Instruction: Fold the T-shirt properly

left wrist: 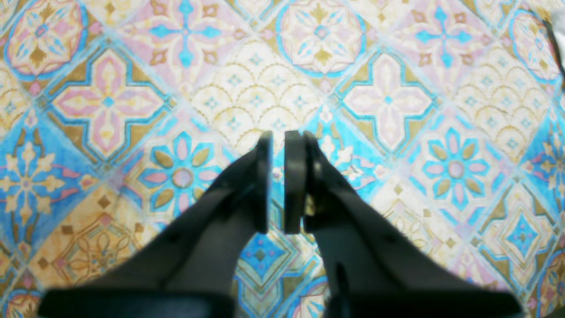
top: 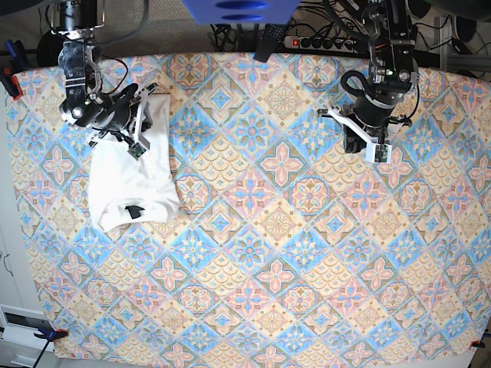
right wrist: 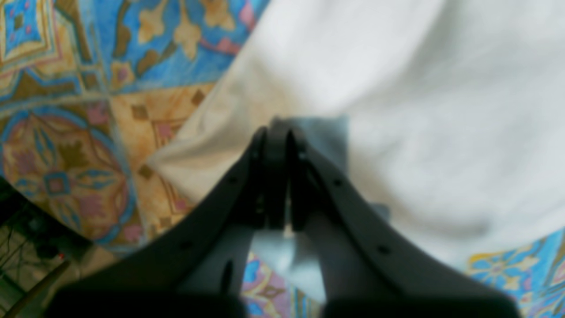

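The white T-shirt (top: 138, 180) lies folded into a compact bundle at the table's left side, with a small black label (top: 135, 211) near its front edge. In the right wrist view the T-shirt (right wrist: 419, 110) fills the upper right, and one corner points left. My right gripper (right wrist: 276, 126) hangs just above the shirt's rear right part, its fingers pressed shut, and I see no cloth pinched between them. My left gripper (left wrist: 278, 137) hovers over bare tablecloth at the far right (top: 354, 142), shut with only a sliver of a gap, holding nothing.
A patterned tile-print tablecloth (top: 261, 230) covers the whole table. A power strip and cables (top: 314, 42) run along the back edge. Clamps grip the cloth at the left edge (top: 8, 80) and the front left corner (top: 50, 334). A white cabinet shows past the table's left edge.
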Tool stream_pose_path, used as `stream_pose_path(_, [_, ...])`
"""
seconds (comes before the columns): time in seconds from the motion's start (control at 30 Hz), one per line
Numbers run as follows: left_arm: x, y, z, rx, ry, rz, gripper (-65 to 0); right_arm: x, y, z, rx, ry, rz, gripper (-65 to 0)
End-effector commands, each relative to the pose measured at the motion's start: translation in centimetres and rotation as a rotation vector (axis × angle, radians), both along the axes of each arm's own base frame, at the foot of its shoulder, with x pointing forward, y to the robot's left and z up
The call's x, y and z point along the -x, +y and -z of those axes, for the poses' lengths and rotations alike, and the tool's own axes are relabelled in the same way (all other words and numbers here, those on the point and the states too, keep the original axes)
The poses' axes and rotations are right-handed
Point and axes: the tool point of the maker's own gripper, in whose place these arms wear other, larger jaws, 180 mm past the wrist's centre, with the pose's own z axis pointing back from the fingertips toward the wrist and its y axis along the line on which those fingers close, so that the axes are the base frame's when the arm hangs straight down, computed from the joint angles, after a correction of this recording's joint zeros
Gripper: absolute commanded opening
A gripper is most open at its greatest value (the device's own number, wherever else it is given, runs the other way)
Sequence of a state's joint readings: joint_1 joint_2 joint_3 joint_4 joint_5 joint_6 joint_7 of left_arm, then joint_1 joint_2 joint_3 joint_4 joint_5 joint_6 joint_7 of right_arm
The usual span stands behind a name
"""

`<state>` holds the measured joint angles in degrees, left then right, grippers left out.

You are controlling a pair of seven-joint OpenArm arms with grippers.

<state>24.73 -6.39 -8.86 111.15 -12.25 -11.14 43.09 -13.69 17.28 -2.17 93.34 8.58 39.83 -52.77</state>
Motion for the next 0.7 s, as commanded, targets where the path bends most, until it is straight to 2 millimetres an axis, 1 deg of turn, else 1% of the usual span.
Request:
stream_pose_path(0.0, [-0.3,-0.1,-1.5,-0.001,-0.05,0.007,-61.8,-0.6,0.2,-1.1,-0.012,-0.04,-0.01,-64.3])
stream_pose_path(0.1, [0.6,-0.3,-2.3,-0.01,-0.057,0.021,-61.8,0.0,0.5,-1.6,-0.013,-0.051,-0.022,-64.3])
stream_pose_path(0.13, [1.3,-0.5,-2.3,-0.01,-0.049,0.027,-61.8,0.3,0.7,-1.9,-0.013,-0.057,-0.027,-64.5])
stream_pose_path(0.17, [2.1,-0.4,-2.1,-0.013,-0.033,0.03,-61.8,0.9,0.3,-2.1,-0.009,-0.058,-0.016,-64.9])
stream_pose_path(0.3, [5.7,0.0,-1.0,-0.03,0.048,0.057,-61.9,3.8,-3.7,-3.6,0.052,-0.068,0.089,-65.0])
stream_pose_path(0.4, [8.4,-0.3,-0.5,0.044,0.109,0.064,-61.9,6.2,-6.8,-4.1,0.106,-0.047,0.16,-65.0])
stream_pose_path(0.47, [9.8,-0.6,-0.3,0.093,0.146,0.068,-61.9,8.1,-8.6,-4.1,0.137,-0.021,0.202,-65.0])
stream_pose_path(0.5, [10.7,-0.6,-0.1,0.114,0.168,0.069,-61.9,9.4,-9.6,-4.0,0.158,0.002,0.225,-65.0])
stream_pose_path(0.57, [11.9,-0.6,0.1,0.137,0.202,0.076,-61.9,11.5,-11.0,-4.0,0.187,0.04,0.257,-65.0])
stream_pose_path(0.63, [13.7,-0.5,0.5,0.143,0.25,0.081,-61.9,13.6,-11.9,-3.9,0.201,0.077,0.299,-65.0])
stream_pose_path(0.67, [14.6,-0.4,0.7,0.141,0.274,0.083,-61.9,14.3,-12.2,-3.9,0.206,0.085,0.325,-65.0])
